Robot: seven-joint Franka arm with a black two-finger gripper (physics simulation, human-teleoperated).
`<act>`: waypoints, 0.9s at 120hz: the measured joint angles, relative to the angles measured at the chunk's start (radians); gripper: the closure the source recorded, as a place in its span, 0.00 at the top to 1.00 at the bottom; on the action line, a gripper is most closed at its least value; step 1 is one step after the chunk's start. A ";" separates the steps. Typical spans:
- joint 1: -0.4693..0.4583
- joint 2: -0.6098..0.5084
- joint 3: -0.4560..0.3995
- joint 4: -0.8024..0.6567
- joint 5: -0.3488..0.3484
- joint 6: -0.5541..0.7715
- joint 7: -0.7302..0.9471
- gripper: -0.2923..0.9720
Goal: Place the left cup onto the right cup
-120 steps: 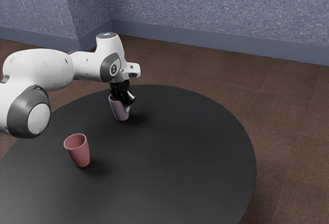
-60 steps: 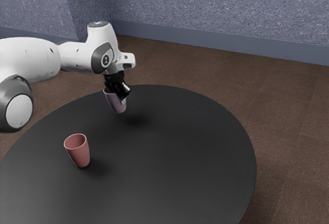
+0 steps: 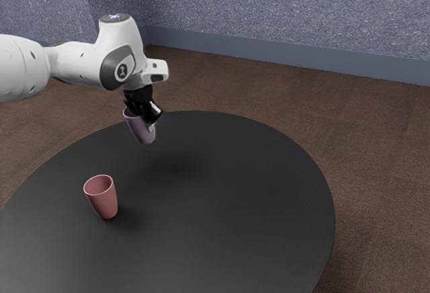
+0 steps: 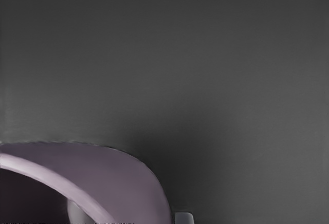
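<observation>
On the black table [image 3: 269,192] the pink cup [image 3: 101,197] stands upright. The arm [image 3: 74,68] holds the mauve cup [image 3: 140,128] tilted in the air, well apart from the pink one, with the gripper [image 3: 143,113] clamped on its rim. The lift looks done; carrying and placing are left.

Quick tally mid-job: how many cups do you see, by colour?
purple cup: 1
pink cup: 1
Total: 2
</observation>
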 joint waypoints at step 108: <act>-0.020 -0.331 -0.065 -0.312 0.091 -0.114 -0.301 0.15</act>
